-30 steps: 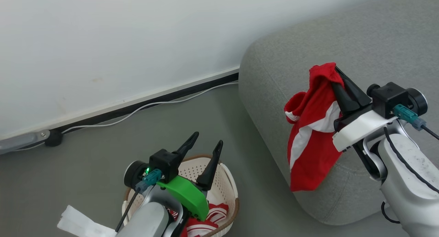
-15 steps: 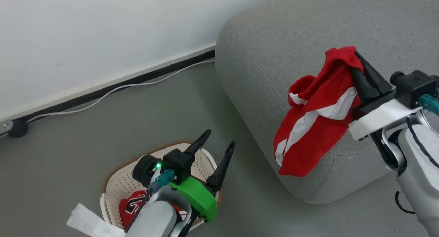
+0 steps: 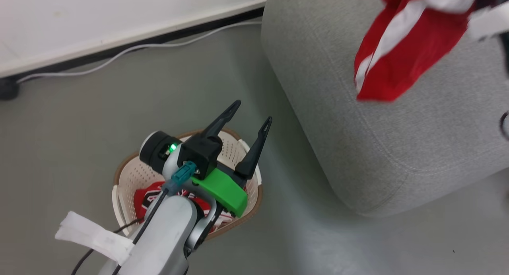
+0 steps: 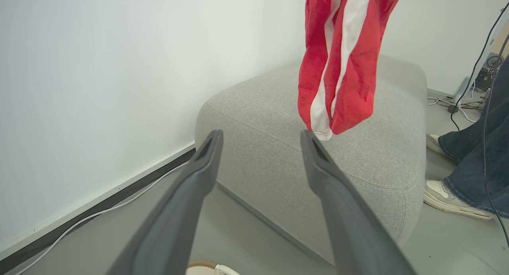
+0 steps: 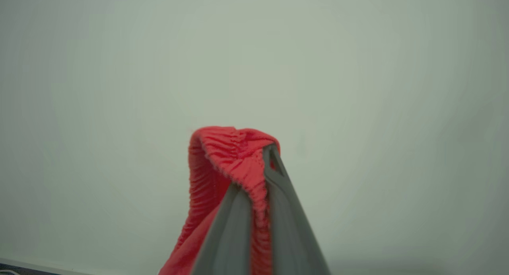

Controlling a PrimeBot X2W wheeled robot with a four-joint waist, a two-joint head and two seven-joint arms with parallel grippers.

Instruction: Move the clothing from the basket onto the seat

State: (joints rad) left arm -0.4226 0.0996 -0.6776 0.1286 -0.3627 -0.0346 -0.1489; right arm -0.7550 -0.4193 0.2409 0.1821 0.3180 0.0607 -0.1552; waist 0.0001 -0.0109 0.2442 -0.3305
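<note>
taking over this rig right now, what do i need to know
Right gripper: shut on the striped garment, which hangs over the sofa, not yet set down.
Left gripper: open, empty, above the basket.
Jersey: in the basket, on the floor.
Done: striped garment lifted out.
Left: lay it on the sofa, then fetch the jersey.
A person stands beside the sofa.

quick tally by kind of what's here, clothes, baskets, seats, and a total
red garments: 2, the striped garment held up over the sofa by the right gripper, and the numbered jersey lying in the basket
baskets: 1
sofas: 1
total: 4
</note>
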